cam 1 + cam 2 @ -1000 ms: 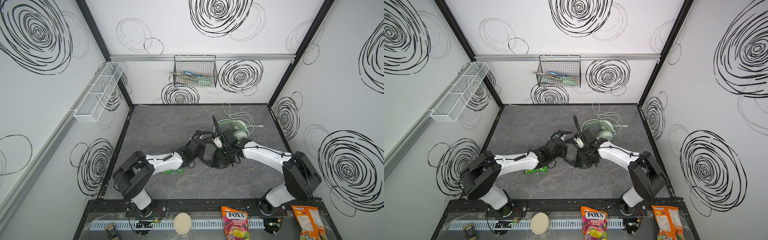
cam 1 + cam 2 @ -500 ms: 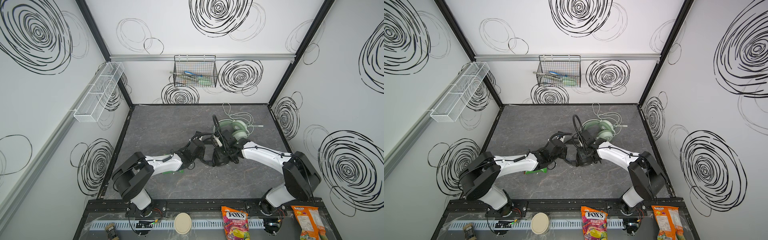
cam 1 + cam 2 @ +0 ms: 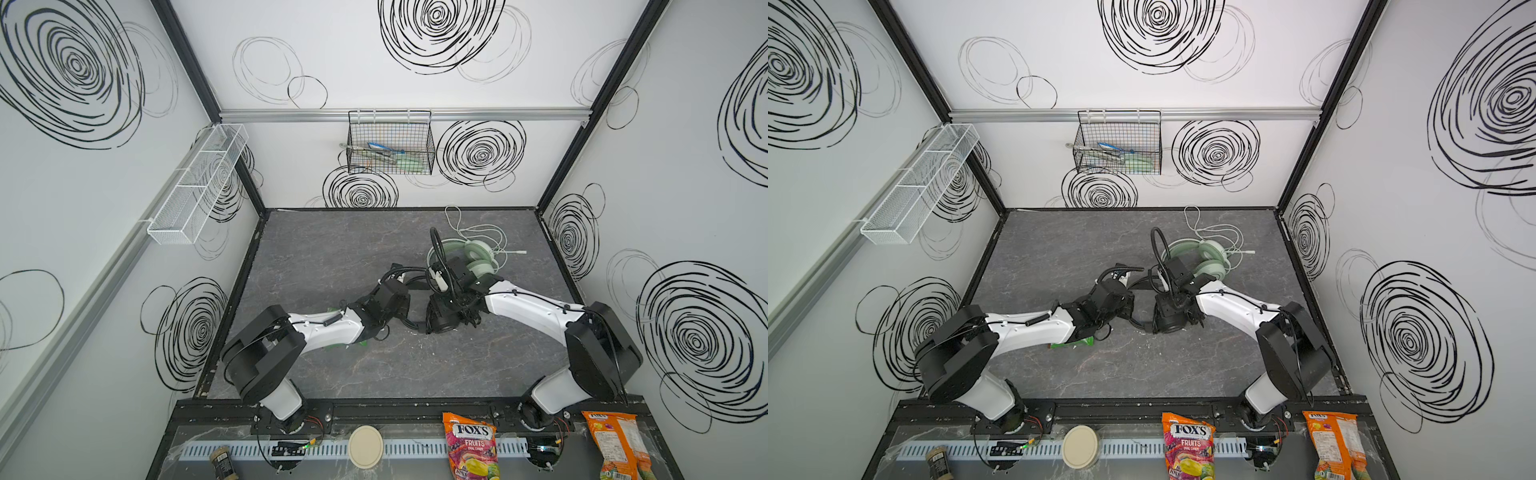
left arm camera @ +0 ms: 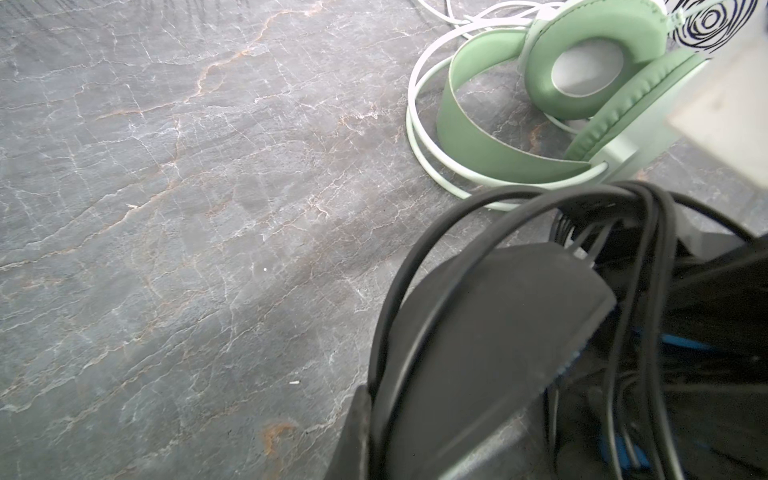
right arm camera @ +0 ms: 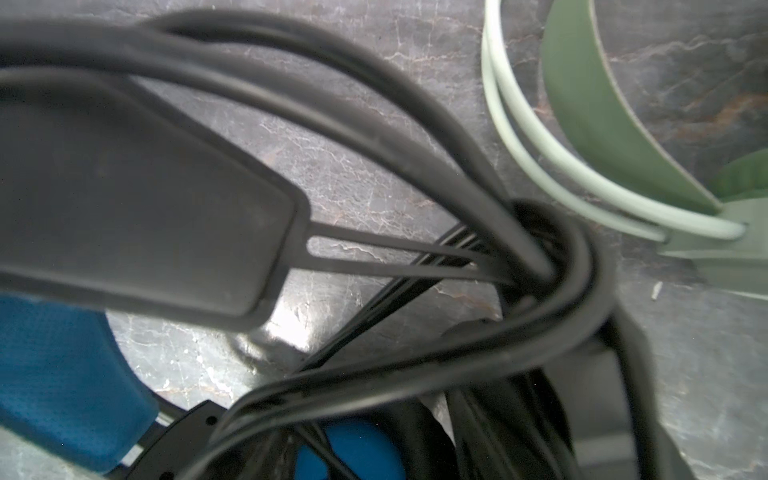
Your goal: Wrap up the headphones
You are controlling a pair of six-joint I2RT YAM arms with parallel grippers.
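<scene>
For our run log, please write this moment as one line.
black headphones: black cable gathered in strands | mint headphones: behind, pale cable loose | left gripper: shut | right gripper: jaws hidden

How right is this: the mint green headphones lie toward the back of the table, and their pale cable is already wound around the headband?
Only partly. The mint green headphones lie toward the back of the table, but their pale cable is not wound around the headband: both top views show it loose on the table behind them.
</scene>
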